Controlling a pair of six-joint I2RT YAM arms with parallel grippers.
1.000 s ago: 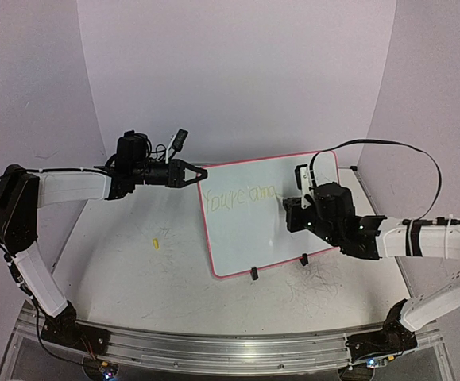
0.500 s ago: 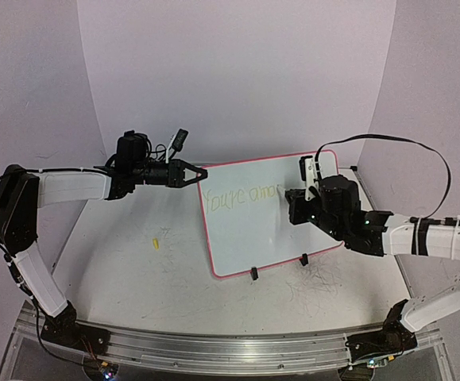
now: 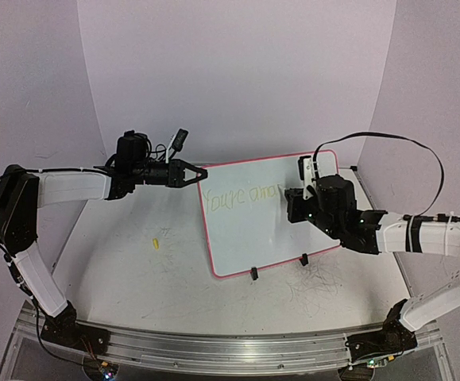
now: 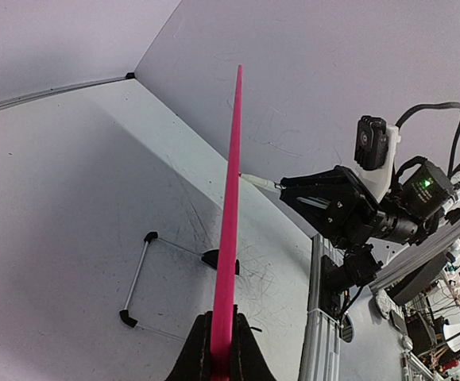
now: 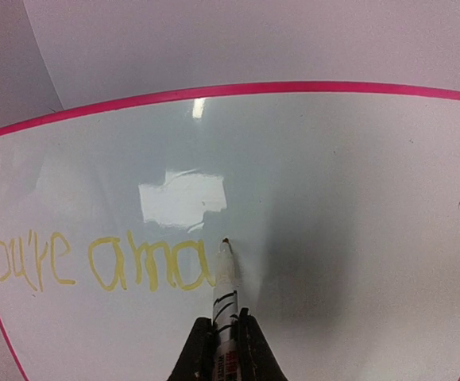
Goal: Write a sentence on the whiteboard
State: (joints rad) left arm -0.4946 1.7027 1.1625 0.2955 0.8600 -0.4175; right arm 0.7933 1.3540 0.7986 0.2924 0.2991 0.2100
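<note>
From above: two arms, two tools, one whiteboard (image 3: 253, 238), one marker, one written line. The left arm reaches flat across the tabletop (image 3: 126, 278), forearm level. The left tool (image 3: 202, 171) is pinched onto the board's rim at the far corner. The right arm comes in from the other side, elbow low and wrist cocked. The right tool (image 3: 288, 198) sits over the board's upper middle. The sentence (image 3: 241, 196) runs in pale yellow-green from just past the left tool across to the right tool's tip. Two black clip feet (image 3: 254, 274) sit on the board's near edge, below the right tool. One small yellow scrap (image 3: 156, 243) lies on the tabletop, nearer than the left tool.

Left wrist view: the red-pink rim shoots straight up out of the tool, seen edge-on, with both fingers closed tight against it. The right tool is off to the right of that rim, and a thin white tip pokes from it toward the board.

Right wrist view: the fingers are narrow, clamped on the one marker (image 5: 226, 294). Its tip is touching the white surface straight ahead. The writing lies to the tip's left and reads "You're ama". The last stroke ends beside the marker's barrel. A pink border curves across above.
</note>
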